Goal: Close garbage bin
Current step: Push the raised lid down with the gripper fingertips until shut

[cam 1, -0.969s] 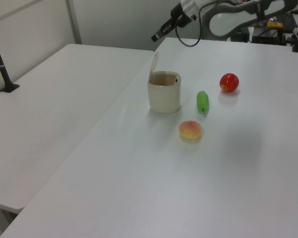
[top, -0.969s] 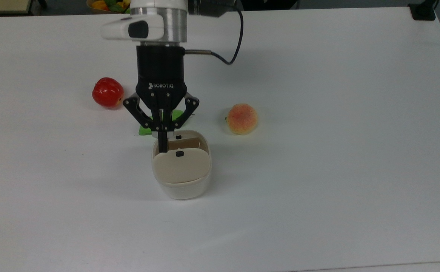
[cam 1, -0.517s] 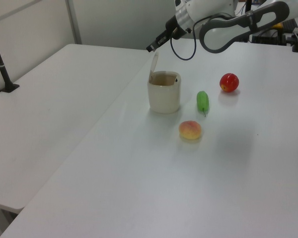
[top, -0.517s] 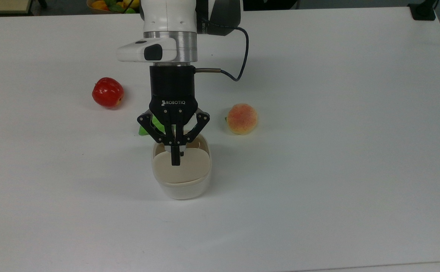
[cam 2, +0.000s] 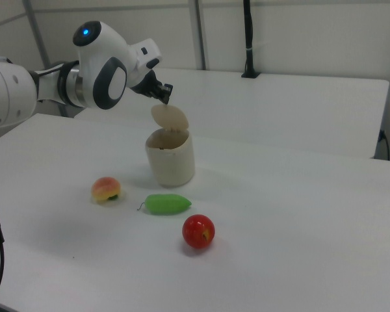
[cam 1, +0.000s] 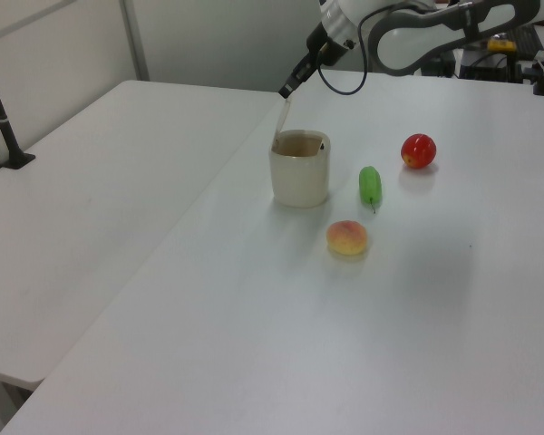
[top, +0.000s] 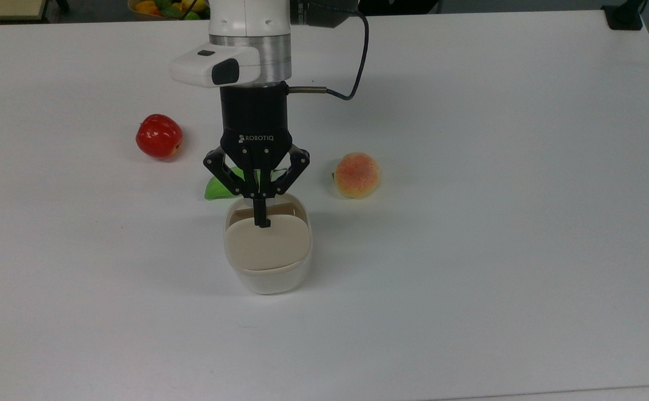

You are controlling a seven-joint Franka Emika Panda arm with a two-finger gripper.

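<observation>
A broad white table (top: 497, 167) is being shown under even, soft light, and faint shadows are being cast on its matte top. In the left view a second white table (cam 1: 91, 208) is being seen pushed against the first, a thin seam being left between the two. A black pole (cam 1: 2, 109) on a small base is being held upright near the left view's left edge. Pale grey wall panels (cam 1: 208, 41) are being seen behind both tables, divided by a light vertical post (cam 1: 133, 41). In the right view another dark post (cam 2: 248, 39) is being carried by the far table (cam 2: 299, 104), before a panelled wall (cam 2: 312, 36).
</observation>
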